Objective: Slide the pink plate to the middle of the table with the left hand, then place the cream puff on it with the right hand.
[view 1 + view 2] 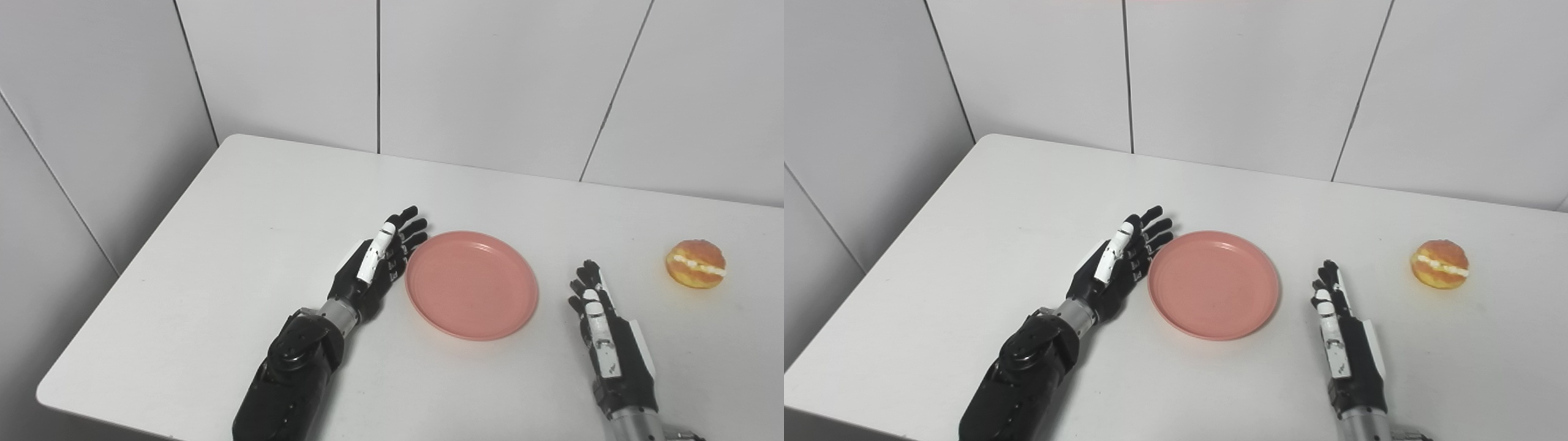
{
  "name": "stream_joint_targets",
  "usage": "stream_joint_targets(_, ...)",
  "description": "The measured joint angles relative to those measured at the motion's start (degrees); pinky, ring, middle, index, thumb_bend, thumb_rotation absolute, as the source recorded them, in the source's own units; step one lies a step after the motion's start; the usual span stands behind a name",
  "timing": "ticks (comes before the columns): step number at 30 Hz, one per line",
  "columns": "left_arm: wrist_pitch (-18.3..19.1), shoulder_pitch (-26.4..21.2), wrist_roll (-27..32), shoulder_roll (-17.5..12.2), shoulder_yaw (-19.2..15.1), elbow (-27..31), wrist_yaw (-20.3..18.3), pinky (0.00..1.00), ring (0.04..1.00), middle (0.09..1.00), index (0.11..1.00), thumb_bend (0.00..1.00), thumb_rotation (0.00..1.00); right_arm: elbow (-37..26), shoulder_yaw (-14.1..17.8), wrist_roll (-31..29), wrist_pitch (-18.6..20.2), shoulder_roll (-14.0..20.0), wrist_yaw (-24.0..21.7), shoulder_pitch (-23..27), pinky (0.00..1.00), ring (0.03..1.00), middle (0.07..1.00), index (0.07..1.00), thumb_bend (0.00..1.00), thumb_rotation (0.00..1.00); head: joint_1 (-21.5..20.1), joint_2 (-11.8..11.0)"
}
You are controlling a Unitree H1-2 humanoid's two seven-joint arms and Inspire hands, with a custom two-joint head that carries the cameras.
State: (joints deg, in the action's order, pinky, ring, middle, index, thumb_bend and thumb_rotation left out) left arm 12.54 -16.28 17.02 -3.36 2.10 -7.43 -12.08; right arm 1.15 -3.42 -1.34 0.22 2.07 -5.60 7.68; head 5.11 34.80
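A round pink plate (471, 283) lies flat near the middle of the white table (257, 202). My left hand (380, 260) stands open on its edge right against the plate's left rim, fingers stretched toward the back. My right hand (603, 334) is open too, resting to the right of the plate with a small gap between them, and it holds nothing. The cream puff (696, 263), golden with a white cream band, sits alone on the table at the right, beyond and to the right of my right hand.
Grey wall panels (490, 73) close off the back and left of the table. The table's left edge (141, 251) runs diagonally, and its rounded front left corner (46, 392) is near the left arm.
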Motion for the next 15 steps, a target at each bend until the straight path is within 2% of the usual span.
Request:
stream_joint_targets(10,0.22,2.53,-0.01,0.03,2.23,2.86,-0.81,0.95,0.949,0.956,0.951,0.41,1.0,-0.64,0.78,-0.53,1.24,-1.29,0.94,0.04,0.99,0.977,1.0,1.0,0.2,1.0,-2.99,0.97)
stream_joint_targets(15,0.25,3.48,-0.24,-0.07,3.0,3.96,-0.85,0.95,0.945,0.953,0.945,0.41,1.0,-0.67,0.78,-0.42,1.26,-1.48,1.2,0.05,0.98,0.963,0.998,1.0,0.22,1.0,-4.66,1.41)
